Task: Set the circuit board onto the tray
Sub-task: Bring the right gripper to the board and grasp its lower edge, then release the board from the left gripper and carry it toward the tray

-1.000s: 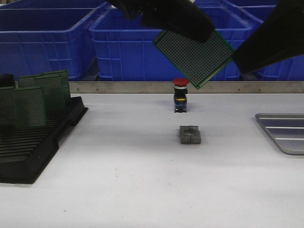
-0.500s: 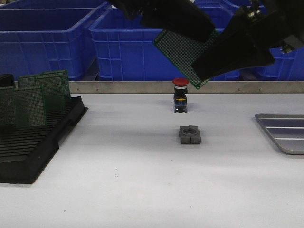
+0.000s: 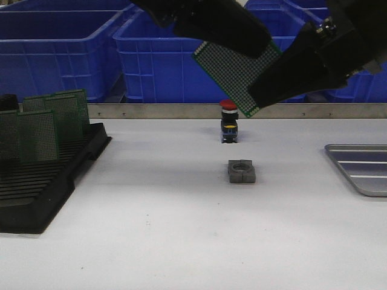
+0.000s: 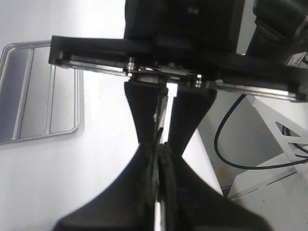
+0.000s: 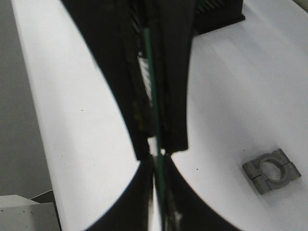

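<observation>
Fingers of the left gripper (image 3: 257,51) are pinched on the board (image 3: 236,75), holding it tilted, high over the table (image 3: 181,229), and the right gripper (image 3: 257,99) is clamped on the board's lower corner too. Below it sit a red button (image 3: 228,121) and a grey block (image 3: 242,171). Tray (image 3: 363,168) lies well off at the table's right edge, rack (image 3: 42,175) at the left.
</observation>
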Controlling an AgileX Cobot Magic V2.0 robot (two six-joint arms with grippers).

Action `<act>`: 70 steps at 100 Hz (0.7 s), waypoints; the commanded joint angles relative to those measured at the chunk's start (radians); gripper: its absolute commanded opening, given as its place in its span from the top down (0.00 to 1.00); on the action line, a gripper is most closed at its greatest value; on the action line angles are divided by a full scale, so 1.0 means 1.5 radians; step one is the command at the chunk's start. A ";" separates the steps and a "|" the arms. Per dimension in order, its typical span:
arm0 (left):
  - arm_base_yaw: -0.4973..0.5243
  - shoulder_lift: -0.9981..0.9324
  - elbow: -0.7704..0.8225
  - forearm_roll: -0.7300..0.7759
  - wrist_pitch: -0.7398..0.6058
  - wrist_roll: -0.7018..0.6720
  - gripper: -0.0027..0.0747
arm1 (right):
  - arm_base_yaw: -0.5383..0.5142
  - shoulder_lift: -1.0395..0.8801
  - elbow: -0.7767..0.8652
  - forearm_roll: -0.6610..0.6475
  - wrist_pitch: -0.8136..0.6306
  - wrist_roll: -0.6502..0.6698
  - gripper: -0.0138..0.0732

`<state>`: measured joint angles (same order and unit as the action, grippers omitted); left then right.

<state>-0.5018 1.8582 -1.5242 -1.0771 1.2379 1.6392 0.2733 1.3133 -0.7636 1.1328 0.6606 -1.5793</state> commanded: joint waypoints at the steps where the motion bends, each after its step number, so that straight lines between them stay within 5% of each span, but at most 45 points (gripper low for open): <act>1: -0.006 -0.034 -0.020 -0.060 0.028 -0.013 0.95 | 0.001 -0.015 -0.023 0.042 0.004 0.008 0.97; 32: 0.003 -0.034 -0.021 -0.060 0.019 -0.013 0.29 | 0.001 -0.015 -0.021 0.042 0.019 0.023 0.97; 70: 0.060 -0.034 -0.078 -0.059 0.027 -0.028 0.26 | -0.078 0.030 0.006 0.038 -0.020 0.227 0.97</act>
<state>-0.4233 1.8582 -1.6094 -1.0896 1.2128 1.6108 0.2110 1.3597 -0.7347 1.1466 0.6524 -1.3203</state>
